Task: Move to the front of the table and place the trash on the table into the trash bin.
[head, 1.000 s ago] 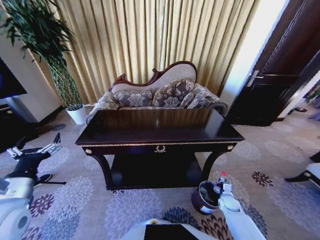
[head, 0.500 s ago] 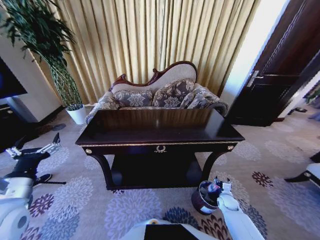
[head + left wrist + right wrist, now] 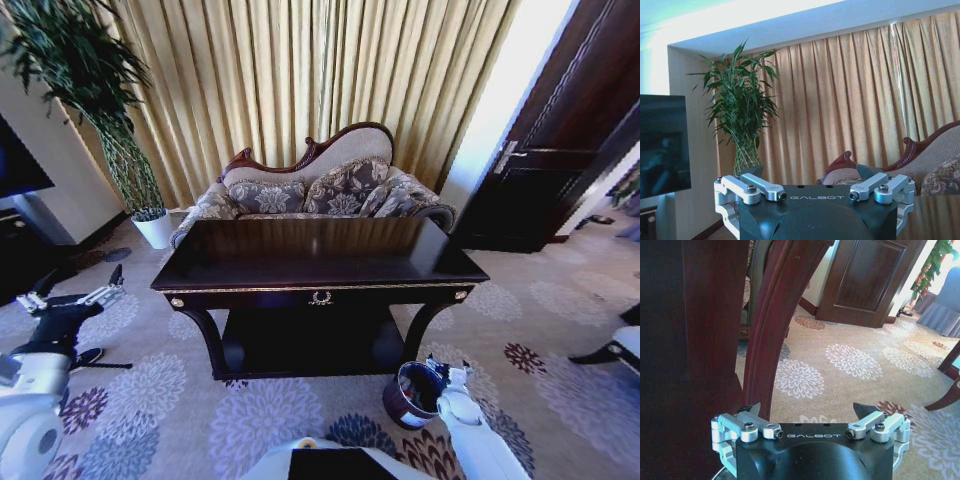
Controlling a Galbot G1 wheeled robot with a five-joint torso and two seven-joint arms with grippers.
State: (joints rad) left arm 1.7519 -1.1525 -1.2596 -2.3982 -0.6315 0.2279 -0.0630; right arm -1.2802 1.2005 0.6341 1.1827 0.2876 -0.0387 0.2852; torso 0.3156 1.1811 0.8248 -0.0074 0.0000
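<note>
Right gripper point(image 3: 447, 377) hangs spread and empty just over the trash bin point(image 3: 410, 394) by the table point(image 3: 318, 254) leg, left gripper point(image 3: 72, 297) parked spread, trash visible in the bin; risk: lifting arm clips bin rim and tips it.

the glossy black table point(image 3: 320, 262) stands on flowered carpet point(image 3: 250, 415), the trash bin point(image 3: 410, 395) beside its right leg.

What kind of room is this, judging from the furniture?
Probably a hotel suite or a formal living room: an ornate carved sofa stands before long golden curtains, with a glossy black table on a floral carpet.
</note>
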